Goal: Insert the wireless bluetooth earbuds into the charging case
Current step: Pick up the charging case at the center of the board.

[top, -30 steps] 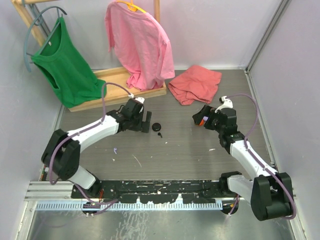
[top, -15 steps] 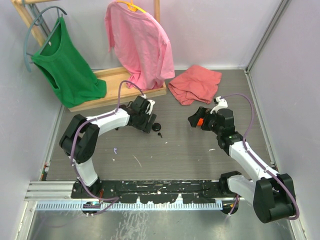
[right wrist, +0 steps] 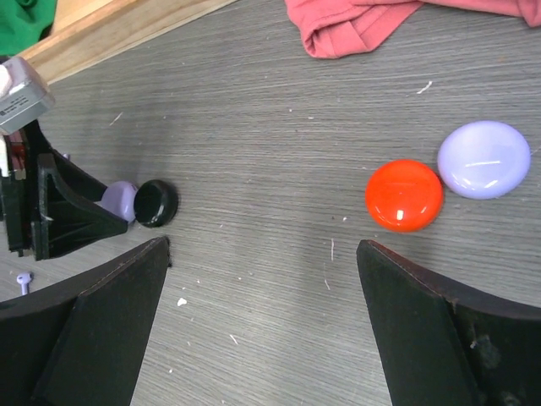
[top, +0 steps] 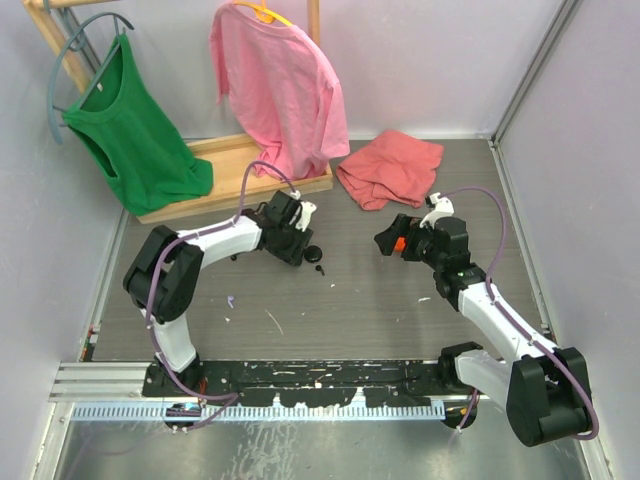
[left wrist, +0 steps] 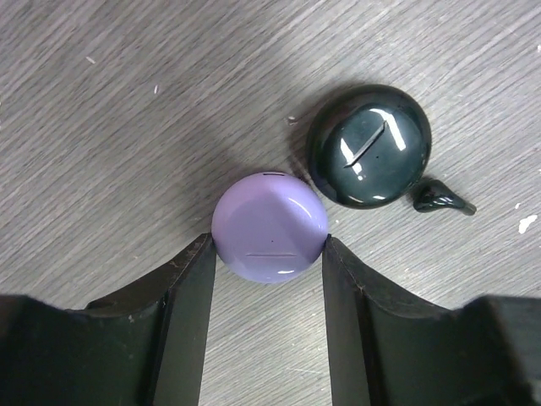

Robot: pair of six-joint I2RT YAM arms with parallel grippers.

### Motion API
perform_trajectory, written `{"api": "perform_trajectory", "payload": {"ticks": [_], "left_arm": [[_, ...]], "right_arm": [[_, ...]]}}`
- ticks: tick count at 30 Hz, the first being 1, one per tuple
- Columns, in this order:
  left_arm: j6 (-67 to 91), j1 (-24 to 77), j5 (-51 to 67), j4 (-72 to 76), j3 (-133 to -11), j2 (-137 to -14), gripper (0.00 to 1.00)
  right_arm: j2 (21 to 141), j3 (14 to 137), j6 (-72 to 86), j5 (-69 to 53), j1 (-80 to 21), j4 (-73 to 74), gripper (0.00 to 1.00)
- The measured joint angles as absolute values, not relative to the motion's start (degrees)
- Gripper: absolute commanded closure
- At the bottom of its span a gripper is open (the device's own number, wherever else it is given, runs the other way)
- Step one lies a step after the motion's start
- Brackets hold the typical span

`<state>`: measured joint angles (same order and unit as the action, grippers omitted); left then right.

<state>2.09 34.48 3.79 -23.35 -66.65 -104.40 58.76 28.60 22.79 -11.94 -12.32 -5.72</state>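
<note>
- Top view: the left arm is stretched toward the table's middle, with the left gripper low over the grey table and right next to the black case. A black earbud lies just beside that case on its near side. A lavender earbud lies well apart, off to the left. The right gripper hangs over the right half, on the near side of a crumpled pink cloth. At the back, a green shirt and a pink shirt hang on a wooden rack.
- Left wrist view: the two black fingers pinch the lavender case, one tip touching each side. The black case sits just beside it, and the black earbud lies at that case's rim.
- Right wrist view: the right gripper's fingers stand spread wide, holding nothing. Ahead of them lie a red case and a second lavender case, side by side — whether they touch I cannot tell. The lavender earbud shows at the left edge.
</note>
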Motion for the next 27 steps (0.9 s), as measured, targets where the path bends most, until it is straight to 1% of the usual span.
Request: {"api": "perform_trajectory", "payload": {"ticks": [5,10,16,20,23,27], "left_arm": [[0.73,34.52,6.72,-20.71,-64.2,-103.04,0.7],[-2.37,36.38,8.29,-19.86,-59.44,-98.89,0.7],[-7.6,42.46,8.84,-18.44,-55.07,-90.39,0.72],[-11.44,46.37,8.54,-17.17,-54.28,-85.73,0.74],[-14.24,49.25,7.94,-16.99,-53.93,-82.89,0.75],[-17.61,52.69,7.68,-17.52,-53.93,-80.34,0.75]], "right_arm": [[58.76,28.58,22.76,-15.22,-12.32,-6.59,0.01],[59.31,28.58,22.59,-20.12,-12.36,-8.12,0.01],[61.54,28.62,22.46,-25.74,-13.8,-9.45,0.05],[65.08,29.28,22.39,-30.35,-15.77,-9.67,0.12],[68.49,30.33,22.85,-34.96,-16.99,-10.83,0.14],[69.8,30.76,23.31,-39.46,-19.05,-12.47,0.15]]}}
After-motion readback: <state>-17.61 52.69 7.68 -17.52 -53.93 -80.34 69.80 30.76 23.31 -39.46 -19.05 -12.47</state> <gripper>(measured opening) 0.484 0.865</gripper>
